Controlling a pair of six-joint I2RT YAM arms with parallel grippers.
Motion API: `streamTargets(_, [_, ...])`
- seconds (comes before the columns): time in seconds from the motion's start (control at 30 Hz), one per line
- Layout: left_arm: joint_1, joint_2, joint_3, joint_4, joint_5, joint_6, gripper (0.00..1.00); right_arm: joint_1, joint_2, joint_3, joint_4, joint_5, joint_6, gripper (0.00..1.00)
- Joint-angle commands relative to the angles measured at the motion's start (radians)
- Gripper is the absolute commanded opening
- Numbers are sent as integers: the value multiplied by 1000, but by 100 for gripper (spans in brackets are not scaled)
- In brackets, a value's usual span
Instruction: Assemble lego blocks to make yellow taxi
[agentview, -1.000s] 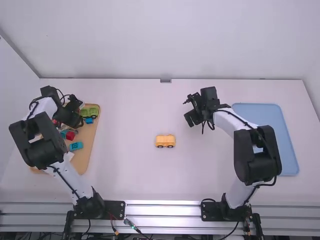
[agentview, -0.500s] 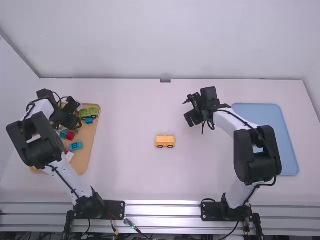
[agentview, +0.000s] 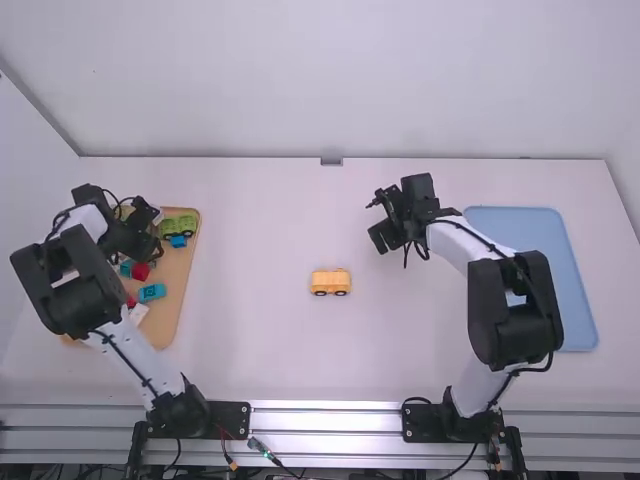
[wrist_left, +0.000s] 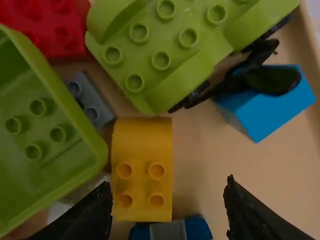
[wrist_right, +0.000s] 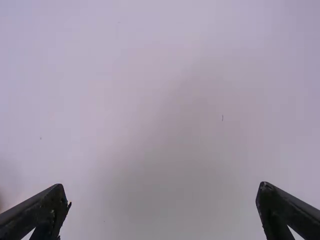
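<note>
Your left tool (wrist_left: 168, 183) gapes, empty, above the yellow block (wrist_left: 142, 172) in the tan tray (agentview: 183, 280); your right tool (wrist_right: 162, 190) is spread and empty too. Expect light, rigid, slightly slick plastic — pinch its straight long sides. The yellow wheeled piece (agentview: 330, 281) sits on the worktop (agentview: 330, 350).

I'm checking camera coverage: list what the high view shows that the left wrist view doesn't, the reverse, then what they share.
High view: the yellow wheeled piece on the table, the blue tray, the right arm.
Left wrist view: a yellow four-stud block, a grey block.
Both: the green wheeled piece, the blue block beside it, the wooden tray, the left tool.
</note>
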Motion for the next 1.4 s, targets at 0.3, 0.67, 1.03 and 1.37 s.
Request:
streamTargets(0.3, [7,11,-32,21,93,31,50,0,-19,17,-4,-1,6,99])
streamTargets(0.67, [0,11,-85,114,41,-22,50,-1,-19,17,-4,1,6,99])
streamTargets(1.03, [3,11,-96,138,102,-18,38,0,-19,17,-4,-1,6,99])
streamTargets(1.37, [7,11,-107,152,58,-22,19,-1,-19,17,-4,2,6,99])
